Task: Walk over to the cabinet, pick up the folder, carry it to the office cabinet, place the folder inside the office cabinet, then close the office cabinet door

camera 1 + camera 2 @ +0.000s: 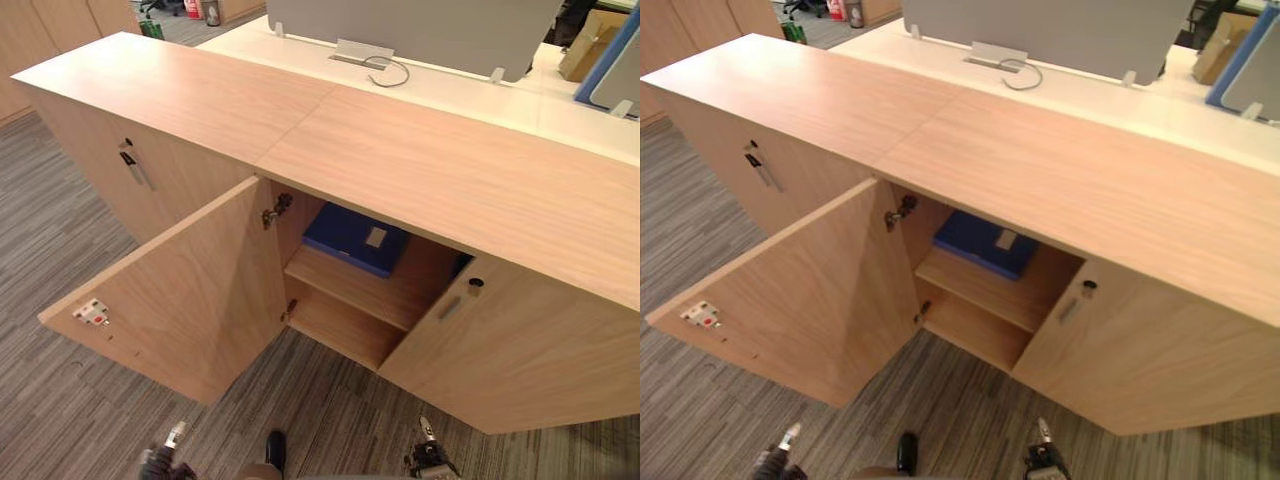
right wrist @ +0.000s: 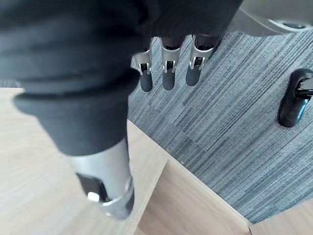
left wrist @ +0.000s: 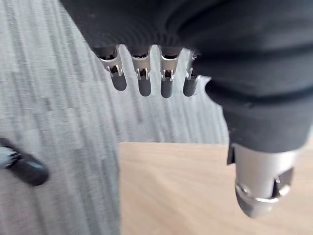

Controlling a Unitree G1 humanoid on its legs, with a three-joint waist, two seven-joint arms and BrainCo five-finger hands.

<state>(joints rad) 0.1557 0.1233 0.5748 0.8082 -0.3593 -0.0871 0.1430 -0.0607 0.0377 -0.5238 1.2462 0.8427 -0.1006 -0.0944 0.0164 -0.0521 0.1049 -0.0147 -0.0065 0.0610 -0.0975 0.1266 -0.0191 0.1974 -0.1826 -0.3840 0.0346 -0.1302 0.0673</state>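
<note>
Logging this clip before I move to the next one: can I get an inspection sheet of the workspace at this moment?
Surface: light wood cabinet top.
Job's things: blue folder lies on the upper shelf inside; left door stands wide open, right door is closed.
Clutter: nothing seen.
Hands: left hand and right hand low, open, holding nothing.
Cables: grey cable looped on the white desk behind.
Surroundings: striped grey carpet, grey partition.
</note>
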